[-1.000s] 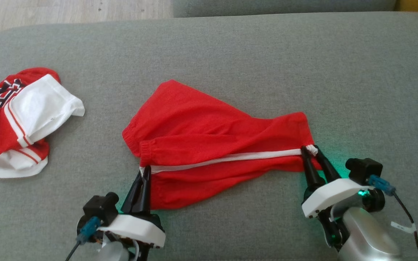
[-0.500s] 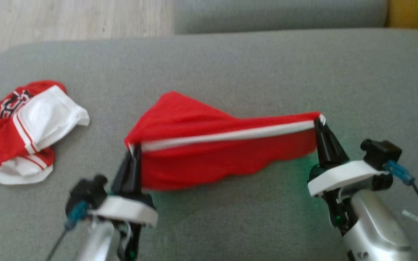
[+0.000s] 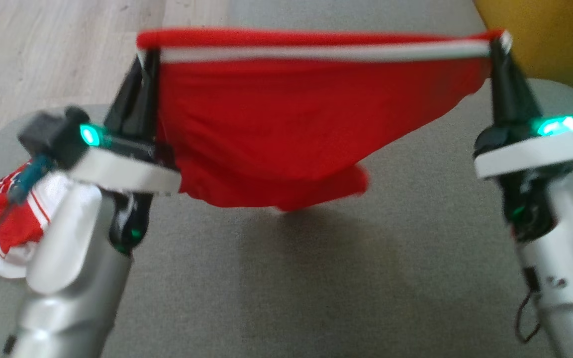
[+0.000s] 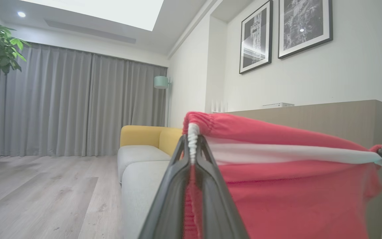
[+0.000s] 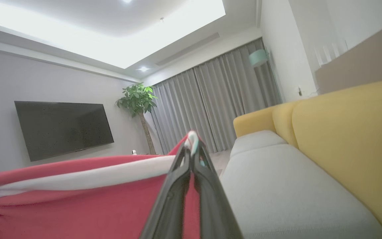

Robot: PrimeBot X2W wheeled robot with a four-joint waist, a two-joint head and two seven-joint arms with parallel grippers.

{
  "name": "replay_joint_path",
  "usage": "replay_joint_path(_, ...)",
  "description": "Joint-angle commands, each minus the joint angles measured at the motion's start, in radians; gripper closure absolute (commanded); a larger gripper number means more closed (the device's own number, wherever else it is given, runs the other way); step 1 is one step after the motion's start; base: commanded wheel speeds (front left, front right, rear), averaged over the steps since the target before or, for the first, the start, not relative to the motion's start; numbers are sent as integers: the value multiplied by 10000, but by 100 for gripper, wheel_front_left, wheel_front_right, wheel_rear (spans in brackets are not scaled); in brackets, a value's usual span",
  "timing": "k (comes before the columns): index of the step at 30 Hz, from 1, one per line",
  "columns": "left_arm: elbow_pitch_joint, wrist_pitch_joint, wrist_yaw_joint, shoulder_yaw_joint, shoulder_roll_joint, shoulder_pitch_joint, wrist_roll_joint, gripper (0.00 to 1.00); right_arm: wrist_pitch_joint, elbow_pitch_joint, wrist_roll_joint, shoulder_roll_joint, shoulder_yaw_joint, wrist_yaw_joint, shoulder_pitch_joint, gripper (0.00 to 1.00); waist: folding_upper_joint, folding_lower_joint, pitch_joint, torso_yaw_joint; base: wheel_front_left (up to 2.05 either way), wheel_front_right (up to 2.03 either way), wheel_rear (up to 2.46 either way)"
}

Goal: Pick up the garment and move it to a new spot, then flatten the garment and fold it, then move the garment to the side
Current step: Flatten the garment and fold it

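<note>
Grippers first: left gripper point(image 3: 145, 54) is clamping shut on the elastic end of the red garment point(image 3: 291, 124). Right gripper point(image 3: 498, 44) is pinching the far end of its white stripe point(image 3: 316, 52), so it's hanging stretched btwn them above the grey cushion point(image 3: 316, 278). Imo we're in the pick-up-and-move step. Next it's needing both arms traveling together w/ tension kept, then lowering onto a spot away from the other red/white garment point(image 3: 3, 223). Vs 0.5 s ago: it's hanging clear now instead of trailing on the cushion, arms higher, cam shifting too.
</note>
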Motion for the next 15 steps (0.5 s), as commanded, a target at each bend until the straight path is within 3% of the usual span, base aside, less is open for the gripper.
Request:
replay_joint_path(1, -469, 326, 25, 394, 525, -921, -262, 100, 265, -634, 41, -308, -106, 35, -634, 100, -1, 2, 84, 1, 0, 0, 0)
replay_joint_path(8, -472, 1417, 39, 172, 582, -1980, -631, 100, 1202, -1092, -318, -470, -534, 35, -1812, 100, -1, 2, 917, -51, 0, 0, 0)
replay_joint_path(13, -14, 1449, 139, 59, 361, -2686, -513, 100, 1256, -464, -624, -257, -671, 35, -2899, 100, -1, 2, 1909, -188, 0, 0, 0)
replay_joint_path(15, 467, 944, 290, 199, 110, -3600, -384, 100, 776, 344, -1063, -141, -740, 35, -4143, 100, -1, 2, 2651, -298, 0, 0, 0)
